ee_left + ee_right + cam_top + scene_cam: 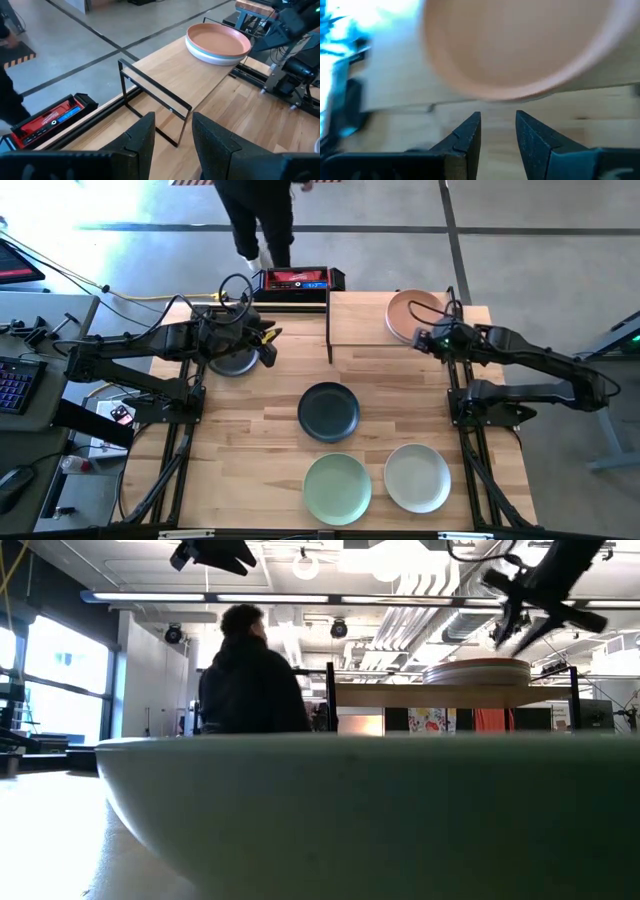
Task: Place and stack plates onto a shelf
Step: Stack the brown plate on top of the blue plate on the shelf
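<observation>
- The right gripper (497,131) hangs at the near edge of the peach plate (412,314), jaws parted with nothing between them.
- That plate tops a stack at the right end of the shelf (365,330).
- The left gripper (172,135), also parted and empty, is over a grey plate (234,364) left of the shelf.
- 3 plates lie nearer: black plate (328,411), green plate (337,488), cream plate (417,477).

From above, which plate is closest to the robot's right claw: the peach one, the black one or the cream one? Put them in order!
Measured from the right gripper:
1. Peach plate, on the shelf, right beside it.
2. Black plate, mid-table.
3. Cream plate, near the front edge.
</observation>
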Robot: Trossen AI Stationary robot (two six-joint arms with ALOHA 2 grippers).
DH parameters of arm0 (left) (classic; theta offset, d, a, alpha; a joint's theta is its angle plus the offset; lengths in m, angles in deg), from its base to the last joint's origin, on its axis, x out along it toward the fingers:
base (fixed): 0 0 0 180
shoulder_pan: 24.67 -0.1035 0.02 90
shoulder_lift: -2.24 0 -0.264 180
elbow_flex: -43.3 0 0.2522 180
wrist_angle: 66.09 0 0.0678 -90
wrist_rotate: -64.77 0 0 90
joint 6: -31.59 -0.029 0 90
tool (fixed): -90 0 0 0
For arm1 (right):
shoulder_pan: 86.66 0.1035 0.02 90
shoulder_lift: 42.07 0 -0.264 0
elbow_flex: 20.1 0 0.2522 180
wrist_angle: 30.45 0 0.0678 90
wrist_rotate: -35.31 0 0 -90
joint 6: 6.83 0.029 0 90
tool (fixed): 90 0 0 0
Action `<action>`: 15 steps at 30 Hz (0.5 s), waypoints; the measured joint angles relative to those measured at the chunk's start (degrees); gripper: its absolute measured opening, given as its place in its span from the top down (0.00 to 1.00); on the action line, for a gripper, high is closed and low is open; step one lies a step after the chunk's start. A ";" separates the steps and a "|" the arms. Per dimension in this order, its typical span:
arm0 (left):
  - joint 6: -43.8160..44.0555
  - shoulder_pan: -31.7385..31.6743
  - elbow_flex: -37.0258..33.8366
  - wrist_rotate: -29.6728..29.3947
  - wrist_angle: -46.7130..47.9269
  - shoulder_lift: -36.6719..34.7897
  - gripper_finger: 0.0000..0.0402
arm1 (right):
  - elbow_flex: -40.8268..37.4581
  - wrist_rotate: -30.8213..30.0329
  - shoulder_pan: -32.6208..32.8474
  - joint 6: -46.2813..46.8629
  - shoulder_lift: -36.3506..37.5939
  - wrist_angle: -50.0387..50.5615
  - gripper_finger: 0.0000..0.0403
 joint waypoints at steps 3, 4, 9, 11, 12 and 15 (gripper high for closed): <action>0.02 -0.02 0.00 -0.09 0.97 0.00 0.71 | 0.00 1.73 2.17 -1.14 -1.39 -5.50 0.74; 0.04 0.00 0.00 -0.23 1.21 0.00 0.71 | 0.00 1.93 3.03 -1.15 -2.25 -6.90 0.74; 0.05 0.00 0.00 -0.39 1.29 0.00 0.71 | 0.00 2.11 5.33 -1.08 -7.38 -9.61 0.74; 0.07 0.00 0.00 -0.42 1.27 0.00 0.71 | -0.02 1.51 5.40 -1.08 -9.14 -10.45 0.74; 0.09 0.00 0.00 -0.41 1.26 0.00 0.71 | -0.02 0.54 5.40 -1.10 -9.80 -10.97 0.74; 1.40 0.00 0.00 -0.42 1.26 -0.01 0.71 | -0.02 -1.54 5.13 -1.11 -11.09 -11.52 0.74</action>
